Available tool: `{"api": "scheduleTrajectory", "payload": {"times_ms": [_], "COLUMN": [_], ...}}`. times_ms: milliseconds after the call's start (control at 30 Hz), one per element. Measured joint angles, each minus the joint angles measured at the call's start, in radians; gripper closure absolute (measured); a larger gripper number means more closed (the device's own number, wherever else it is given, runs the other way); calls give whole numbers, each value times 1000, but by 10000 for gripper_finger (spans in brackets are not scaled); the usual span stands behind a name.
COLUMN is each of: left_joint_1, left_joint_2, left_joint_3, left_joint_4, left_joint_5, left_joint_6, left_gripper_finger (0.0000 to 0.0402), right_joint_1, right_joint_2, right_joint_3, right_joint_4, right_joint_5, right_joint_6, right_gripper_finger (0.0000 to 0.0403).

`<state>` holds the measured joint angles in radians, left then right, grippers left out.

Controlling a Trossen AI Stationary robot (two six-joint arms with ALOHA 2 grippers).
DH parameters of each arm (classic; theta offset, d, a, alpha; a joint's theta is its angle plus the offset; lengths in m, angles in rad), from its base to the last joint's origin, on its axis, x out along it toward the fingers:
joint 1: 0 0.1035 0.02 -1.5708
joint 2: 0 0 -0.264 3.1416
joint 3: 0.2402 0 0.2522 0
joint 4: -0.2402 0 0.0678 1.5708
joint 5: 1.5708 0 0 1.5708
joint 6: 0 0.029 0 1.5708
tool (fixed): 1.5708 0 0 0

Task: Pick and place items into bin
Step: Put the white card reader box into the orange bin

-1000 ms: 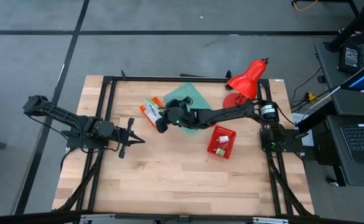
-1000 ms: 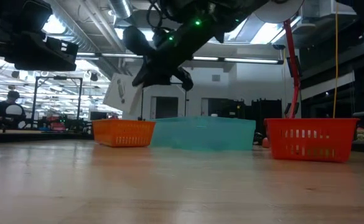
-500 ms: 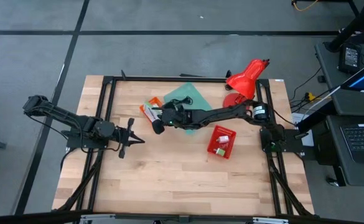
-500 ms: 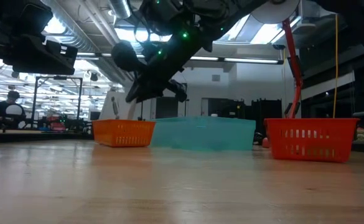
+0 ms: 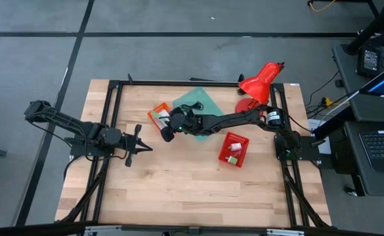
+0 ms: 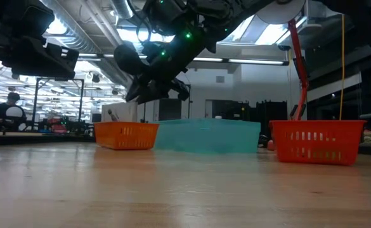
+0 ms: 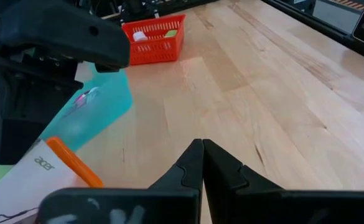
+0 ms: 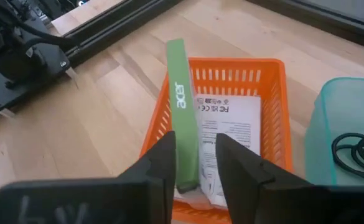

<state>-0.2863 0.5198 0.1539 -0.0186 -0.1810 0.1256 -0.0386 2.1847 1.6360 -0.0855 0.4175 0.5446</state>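
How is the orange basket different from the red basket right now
The orange basket sits under the right gripper and holds white printed papers with a green Acer box across them. The red basket sits apart from both grippers and holds only a few small items. Both are slatted plastic baskets on the wooden table.

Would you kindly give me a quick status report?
Right gripper open above orange basket. Green Acer packet resting in basket on white card. Left gripper shut, parked. Nothing obstructing.

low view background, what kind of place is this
Probably a robotics lab or workshop: a wooden workbench with sorting baskets, exposed ceiling ducts and strip lights, and more desks with a seated person behind.
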Motion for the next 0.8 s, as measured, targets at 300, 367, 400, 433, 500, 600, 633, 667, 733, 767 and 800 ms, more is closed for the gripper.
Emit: {"api": "scheduleTrajectory", "payload": {"times_ms": [300,367,400,433,500,600,633,667,733,767,800], "left_joint_1": [0,0,0,0,0,0,0,0,0,0,0], "left_joint_2": [0,0,0,0,0,0,0,0,0,0,0], "left_joint_3": [0,0,0,0,0,0,0,0,0,0,0], "left_joint_4": [-3,-3,-3,-3,-3,-3,-3,-3,-3,-3,-3], "left_joint_5": [0,0,0,0,0,0,0,0,0,0,0], "left_joint_6": [-8,-8,-8,-8,-8,-8,-8,-8,-8,-8,-8], "left_gripper_finger": [400,400,400,400,400,400,400,400,400,400,400], "right_joint_1": [-9,-12,-15,-18,-24,-30,-32,-32,-33,-33,-33], "right_joint_2": [0,-2,-2,-2,-3,-4,-4,-4,-4,-4,-4], "right_joint_3": [7,7,7,7,7,8,8,8,8,8,8], "right_joint_4": [-4,-12,-22,-32,-45,-60,-60,-59,-57,-58,-59], "right_joint_5": [0,0,0,1,3,5,5,6,38,53,60], "right_joint_6": [-75,-84,-83,-83,-84,-90,-103,-109,-135,-154,-163], "right_gripper_finger": [290,295,297,300,305,311,313,314,317,318,319]}}
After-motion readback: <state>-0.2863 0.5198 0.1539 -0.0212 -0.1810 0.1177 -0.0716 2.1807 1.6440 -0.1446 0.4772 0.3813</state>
